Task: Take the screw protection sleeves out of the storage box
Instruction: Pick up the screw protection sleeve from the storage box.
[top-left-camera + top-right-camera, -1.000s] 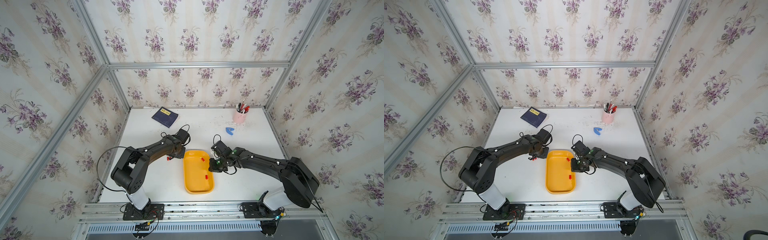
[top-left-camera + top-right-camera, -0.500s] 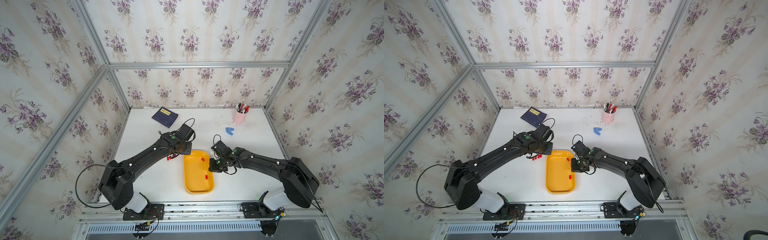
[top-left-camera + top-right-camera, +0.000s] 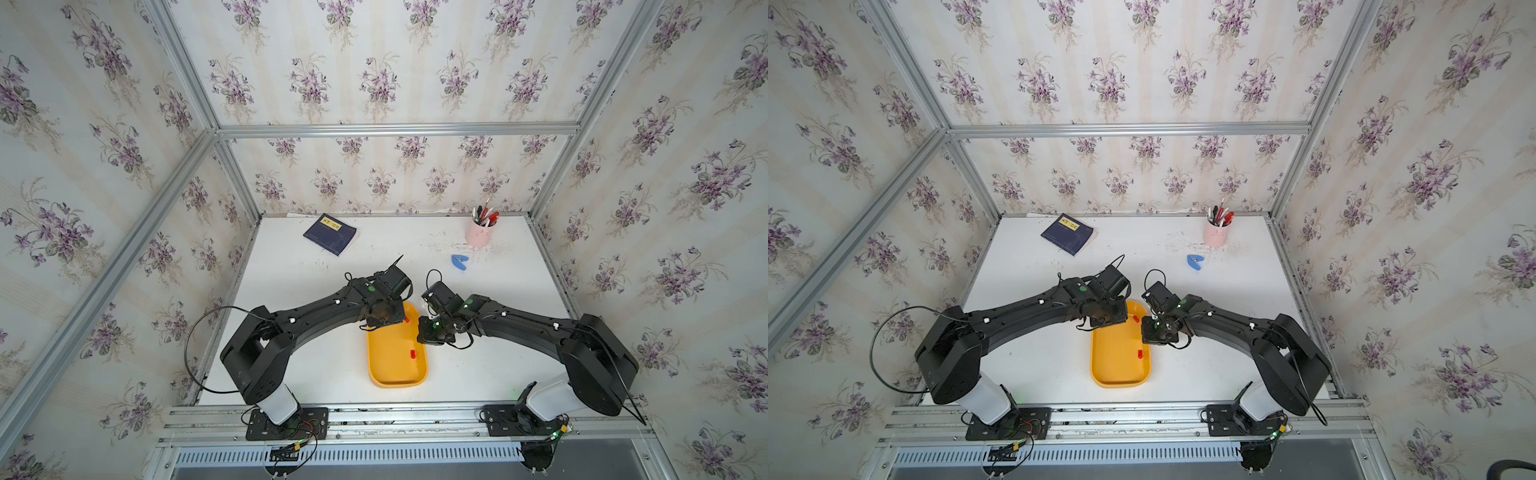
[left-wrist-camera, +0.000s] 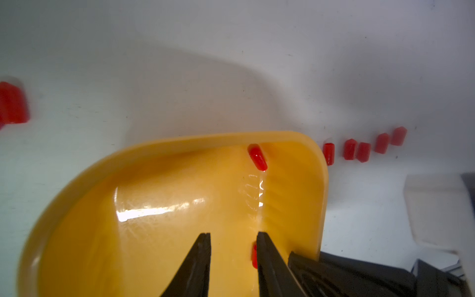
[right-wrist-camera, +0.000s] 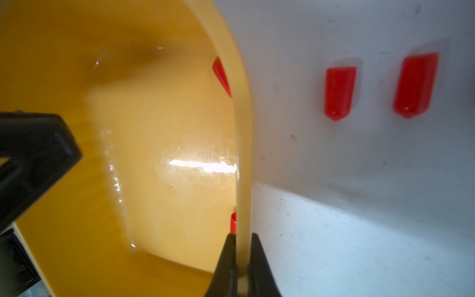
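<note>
1. Right jaws are clamped tight on the rim of the storage box (image 5: 243, 128). The box (image 3: 390, 368) sits lower centre of frame in both top views. If that pinch slips or drags, the box shifts and the pick lines up wrong.
2. Left jaws hang part-open and empty inside the box's upper end. One sleeve (image 4: 254, 254) shows at the inner edge of a finger (image 4: 268, 262), off-centre. Closing like that could flick it away rather than grip it.
3. The other sleeve (image 4: 257, 156) lies against the box wall. There is little room for a finger there, so it may wedge or scrape.
4. Sleeves look small and slick. A squeezed one could squirt out among the removed sleeves (image 4: 363, 151) on the surface (image 4: 231, 77), or roll off.
5. Both wrists crowd the same box end, so there is a collision risk.
</note>
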Controlling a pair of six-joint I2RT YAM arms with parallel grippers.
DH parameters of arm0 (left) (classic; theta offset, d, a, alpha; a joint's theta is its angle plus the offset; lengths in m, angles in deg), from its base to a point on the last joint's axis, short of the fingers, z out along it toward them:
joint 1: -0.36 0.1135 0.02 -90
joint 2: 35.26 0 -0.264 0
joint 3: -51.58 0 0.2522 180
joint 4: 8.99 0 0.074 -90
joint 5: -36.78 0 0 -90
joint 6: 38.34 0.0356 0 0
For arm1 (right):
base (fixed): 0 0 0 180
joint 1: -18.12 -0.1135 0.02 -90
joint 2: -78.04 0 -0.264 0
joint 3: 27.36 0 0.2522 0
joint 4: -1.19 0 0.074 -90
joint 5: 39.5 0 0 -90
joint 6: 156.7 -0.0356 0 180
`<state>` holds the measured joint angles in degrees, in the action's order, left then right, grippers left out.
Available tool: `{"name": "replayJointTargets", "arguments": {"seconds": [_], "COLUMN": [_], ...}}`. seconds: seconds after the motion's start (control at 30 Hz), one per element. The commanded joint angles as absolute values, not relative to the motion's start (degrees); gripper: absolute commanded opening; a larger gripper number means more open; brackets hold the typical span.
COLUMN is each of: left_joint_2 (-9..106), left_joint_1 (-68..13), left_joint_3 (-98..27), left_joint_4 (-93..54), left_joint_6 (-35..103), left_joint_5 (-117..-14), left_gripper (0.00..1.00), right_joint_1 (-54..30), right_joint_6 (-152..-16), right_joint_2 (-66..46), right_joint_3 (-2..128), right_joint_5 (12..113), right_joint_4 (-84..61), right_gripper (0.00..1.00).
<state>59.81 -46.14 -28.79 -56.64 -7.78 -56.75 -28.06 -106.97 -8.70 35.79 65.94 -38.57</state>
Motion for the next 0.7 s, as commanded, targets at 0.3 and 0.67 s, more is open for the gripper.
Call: {"name": "replayJointTargets", "arguments": {"seconds": [0.3, 0.67], "left_joint_2": [68.3, 69.6], "left_joint_1": [-47.5, -47.6], "left_joint_3": [-28.3, -25.8], "left_joint_4": [-45.4, -37.8], "left_joint_6": [-19.3, -24.5], "left_joint_5": [-55.9, -52.9], "left_gripper": [0.33, 0.30], "right_joint_1": [-28.5, -28.5], "right_joint_6": [-107.3, -107.1], "right_joint_2": [-8.8, -9.2], "right_joint_3": [36.0, 36.0], "right_joint_5": [65.5, 66.1], "right_joint_4": [-39.9, -39.4], "right_gripper": [0.00, 0.00]}}
